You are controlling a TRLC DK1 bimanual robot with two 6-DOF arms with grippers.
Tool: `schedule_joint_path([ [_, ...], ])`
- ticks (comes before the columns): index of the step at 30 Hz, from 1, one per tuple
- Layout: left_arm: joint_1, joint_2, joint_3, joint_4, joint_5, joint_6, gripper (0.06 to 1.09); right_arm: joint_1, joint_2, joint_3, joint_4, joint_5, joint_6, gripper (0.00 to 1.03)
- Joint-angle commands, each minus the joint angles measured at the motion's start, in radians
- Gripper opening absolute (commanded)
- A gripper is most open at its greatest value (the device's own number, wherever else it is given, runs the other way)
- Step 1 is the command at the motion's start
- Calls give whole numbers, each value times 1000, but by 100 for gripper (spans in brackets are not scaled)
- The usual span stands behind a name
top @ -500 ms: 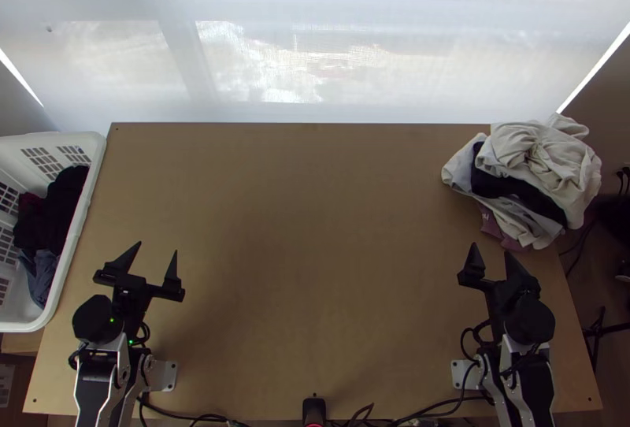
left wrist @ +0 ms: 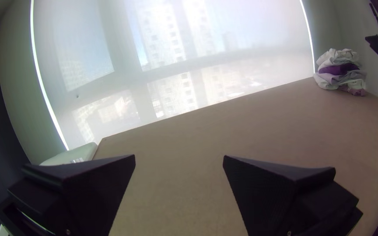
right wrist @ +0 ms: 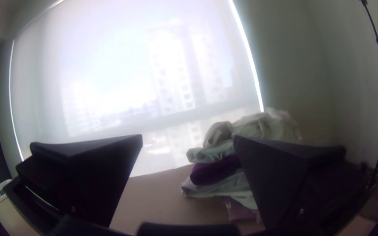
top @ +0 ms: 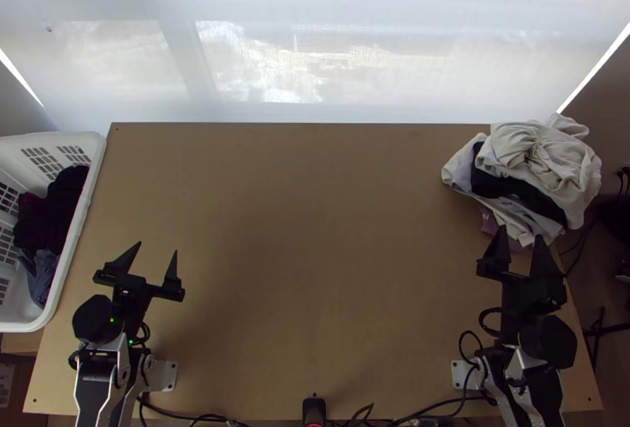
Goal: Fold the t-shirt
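my right gripper [top: 520, 238] has fingers parted near the bunched clothes pile [top: 543, 151]; my left gripper [top: 157, 249] is parted too, well away. the t-shirt is probably in that pile, though i can't tell which piece. best pinch one top layer, lifting slowly.

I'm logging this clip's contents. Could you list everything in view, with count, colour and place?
Table: one, light brown, centre
Basket: one, white, table's left edge
Basket clothes: several, dark and blue-grey, inside it
Clothes pile: one, bunched, beige, grey, dark and pink, far right
Blind: one, white, beyond the table
Cables: several, black, near edge
Arms: two, silver and black, near left and right
Left end effector: one, black, open, near left
Right end effector: one, black, open, by the pile's near side
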Motion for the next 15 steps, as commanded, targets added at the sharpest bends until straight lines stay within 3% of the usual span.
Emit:
schedule_joint_path([
  [1,-1,1,0,0,0,1,104,124,64,178,-45,6,-120,96],
  [5,1,0,0,0,0,1,104,173,165,310,-223,2,-112,97],
  [15,4,0,-1,-2,0,1,104,207,595,695,-673,-26,69,98],
])
